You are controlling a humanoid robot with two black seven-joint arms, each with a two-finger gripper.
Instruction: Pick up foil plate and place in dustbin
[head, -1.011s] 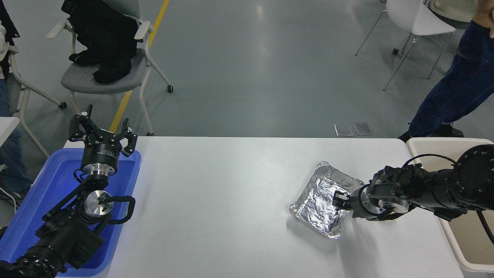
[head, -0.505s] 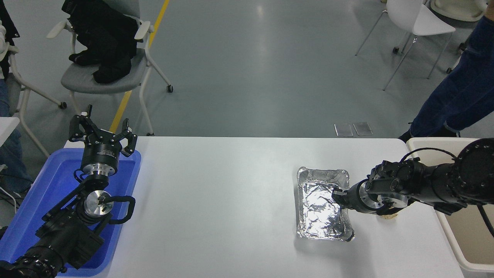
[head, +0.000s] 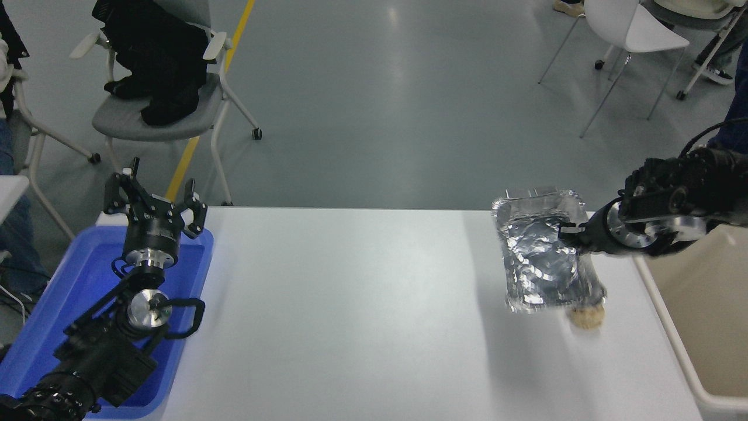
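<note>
— Presently, what is recorded for item one, the foil plate (head: pixel 540 257)?

— It is listed as held clear of the white table (head: pixel 350 316), tilted, near the table's right end. Its shadow is cast on the tabletop below it. It is blurred in the head view, so the crinkles are only partly made out.

— And by what is it held?

— By the right gripper (head: pixel 568 233), whose fingers are closed on the plate's right rim. The right arm is entered from the right edge of the picture, raised above the table's far right corner.

— Item two, the dustbin (head: pixel 672 327)?

— It is logged just beside the table's right edge, beige, with a pale rim. The plate is not over it; the plate is kept to its left, above the table.

— Other entries?

— A small crumpled brown paper ball (head: pixel 587 317) is noted on the table, just below the plate's lower right corner. The left gripper (head: pixel 155 202) is parked at the lower left, above a blue tray (head: pixel 70 280), with its fingers spread and nothing held.
</note>
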